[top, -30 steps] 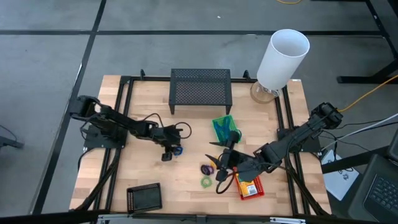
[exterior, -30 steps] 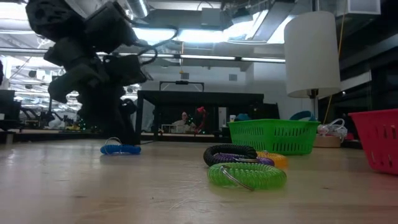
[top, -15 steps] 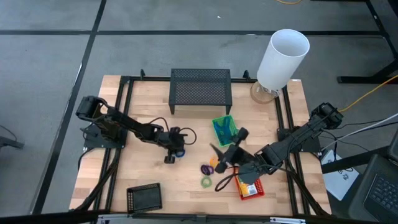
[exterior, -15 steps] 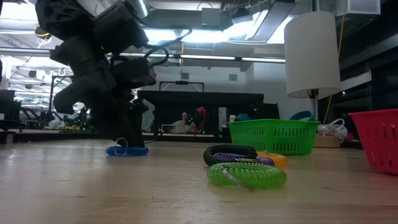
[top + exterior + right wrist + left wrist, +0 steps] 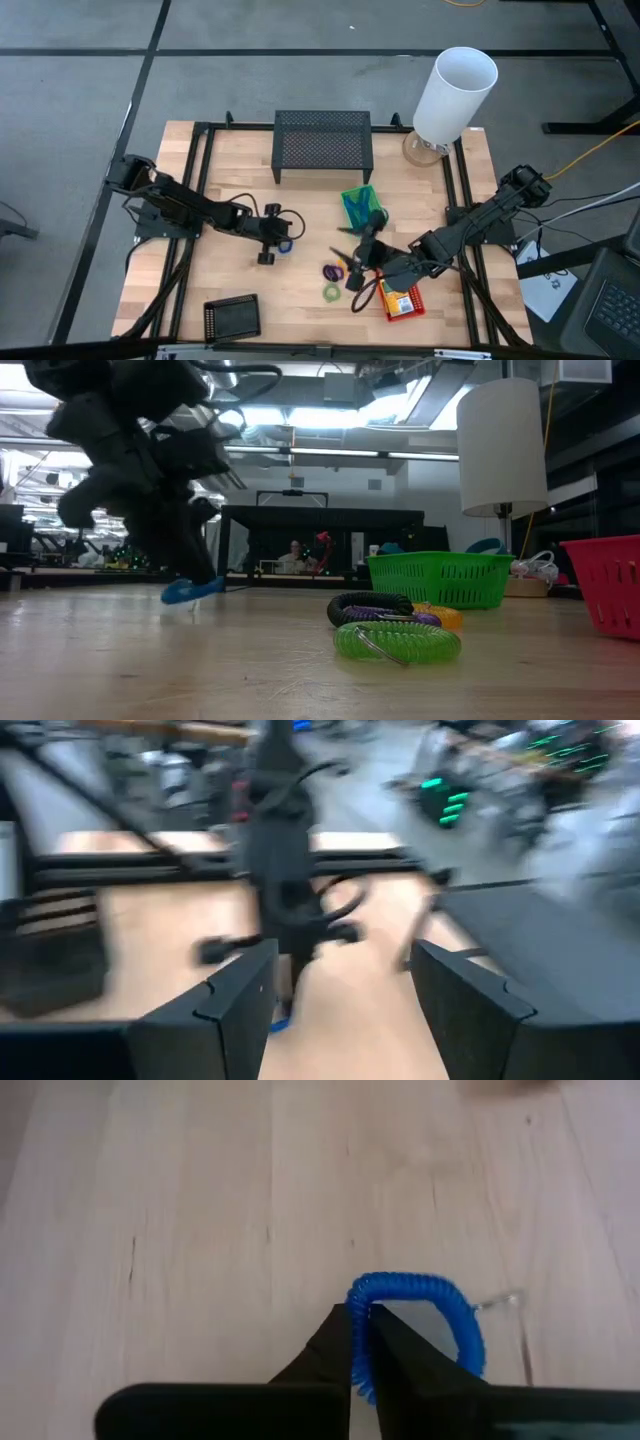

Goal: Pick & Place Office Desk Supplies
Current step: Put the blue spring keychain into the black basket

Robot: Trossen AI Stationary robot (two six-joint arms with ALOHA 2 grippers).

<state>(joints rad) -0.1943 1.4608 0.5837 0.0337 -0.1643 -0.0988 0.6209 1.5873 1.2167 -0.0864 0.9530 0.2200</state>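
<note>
A blue coil ring (image 5: 425,1310) lies left of the table's middle, and my left gripper (image 5: 282,243) is shut on it. In the low view the ring (image 5: 190,591) sits tilted. A purple ring (image 5: 332,271), an orange ring (image 5: 345,262) and a green ring (image 5: 331,292) lie together near the middle. My right gripper (image 5: 340,980) stands open beside them, touching nothing. A green basket (image 5: 360,207), a red basket (image 5: 402,300) holding a yellow pack, and a black basket (image 5: 232,318) stand on the table. My left gripper pinches one side of the blue ring's coil (image 5: 362,1308) between its two fingers. The fingers come slanting down from the table's left. The ring is tilted, its right end raised (image 5: 215,584). Whether its lower end (image 5: 168,598) rests on the table, I cannot tell.
A wide black mesh stand (image 5: 323,145) stands at the far middle and a tall white cylinder (image 5: 455,90) at the far right. Black frame rails (image 5: 200,180) run along both sides of the wooden top. Bare wood (image 5: 300,310) shows between the black basket and the rings.
My left gripper has shut on the blue ring and taken hold of it. The ring lay flat; now it is tipped, its right end raised.
</note>
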